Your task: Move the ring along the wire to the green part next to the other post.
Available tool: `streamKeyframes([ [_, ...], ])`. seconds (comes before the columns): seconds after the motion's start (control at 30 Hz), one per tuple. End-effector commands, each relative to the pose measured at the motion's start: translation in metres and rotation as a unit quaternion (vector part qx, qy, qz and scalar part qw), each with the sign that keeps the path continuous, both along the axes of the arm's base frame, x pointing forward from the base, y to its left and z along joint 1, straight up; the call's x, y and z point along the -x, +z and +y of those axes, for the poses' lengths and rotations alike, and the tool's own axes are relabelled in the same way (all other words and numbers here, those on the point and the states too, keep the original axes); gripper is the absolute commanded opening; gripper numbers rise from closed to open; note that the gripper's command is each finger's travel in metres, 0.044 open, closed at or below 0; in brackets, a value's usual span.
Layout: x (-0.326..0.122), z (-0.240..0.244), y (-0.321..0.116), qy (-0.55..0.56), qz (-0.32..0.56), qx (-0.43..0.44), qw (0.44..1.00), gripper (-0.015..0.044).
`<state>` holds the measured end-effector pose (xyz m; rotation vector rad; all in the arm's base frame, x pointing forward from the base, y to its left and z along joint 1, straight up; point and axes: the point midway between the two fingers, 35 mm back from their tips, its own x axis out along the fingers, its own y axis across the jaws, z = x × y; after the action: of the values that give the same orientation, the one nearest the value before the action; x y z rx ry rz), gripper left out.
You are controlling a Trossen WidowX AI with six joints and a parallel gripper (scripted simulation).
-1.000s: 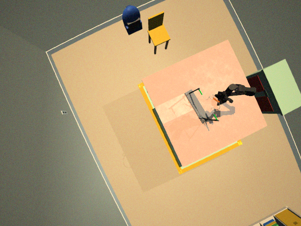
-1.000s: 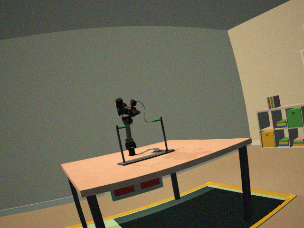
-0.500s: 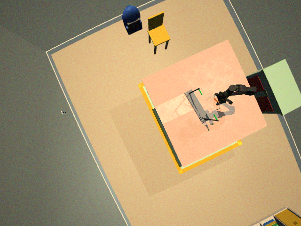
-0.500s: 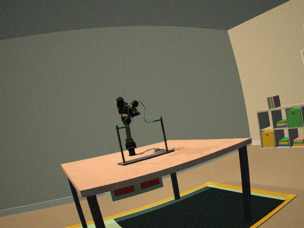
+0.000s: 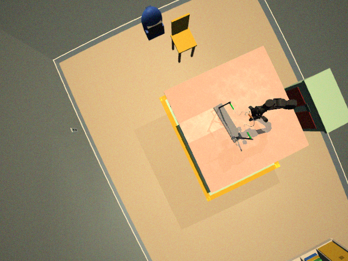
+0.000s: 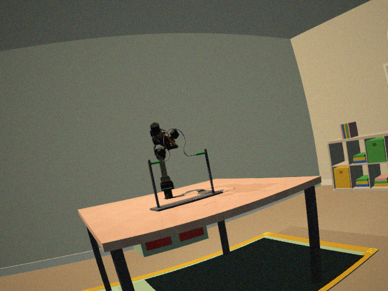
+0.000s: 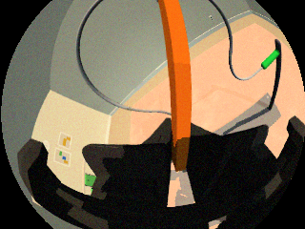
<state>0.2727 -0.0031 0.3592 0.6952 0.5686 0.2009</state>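
Observation:
My gripper (image 5: pixel 250 115) (image 6: pixel 173 143) (image 7: pixel 172 121) is shut on the orange handle (image 6: pixel 170 140) (image 7: pixel 178 81), high above the table. In the wrist view the handle runs up from the fingers past the top edge, so the ring is out of that view. In the top and exterior views the ring is too small to tell from the wire. The thin grey wire (image 6: pixel 185 142) (image 7: pixel 79 48) curves around near the gripper and handle. One green part (image 5: pixel 231 106) (image 6: pixel 155 162) and the other green part (image 5: pixel 249 135) (image 6: pixel 200 153) are each beside a post, away from the fingers.
The dark posts (image 6: pixel 153 184) (image 6: pixel 209 172) stand on a long grey base (image 5: pixel 226 120) (image 6: pixel 188 200) on the pink table (image 5: pixel 241 70) (image 6: pixel 266 188). In the wrist view one post (image 7: pixel 277 78) is at the right. The wire passes close beside the gripper and arm in the exterior view.

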Motion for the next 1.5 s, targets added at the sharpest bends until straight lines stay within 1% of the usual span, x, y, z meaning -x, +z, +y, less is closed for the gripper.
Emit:
streamKeyframes([
  [0.0, 0.000, -0.001, 0.000, -0.001, -0.004, 0.027, 1.000, -0.0150],
  [0.73, -0.001, -0.009, -0.005, -0.006, -0.019, 0.179, 0.984, -0.0150],
  [1.47, -0.002, -0.019, -0.008, -0.010, -0.036, 0.325, 0.945, -0.0150],
])
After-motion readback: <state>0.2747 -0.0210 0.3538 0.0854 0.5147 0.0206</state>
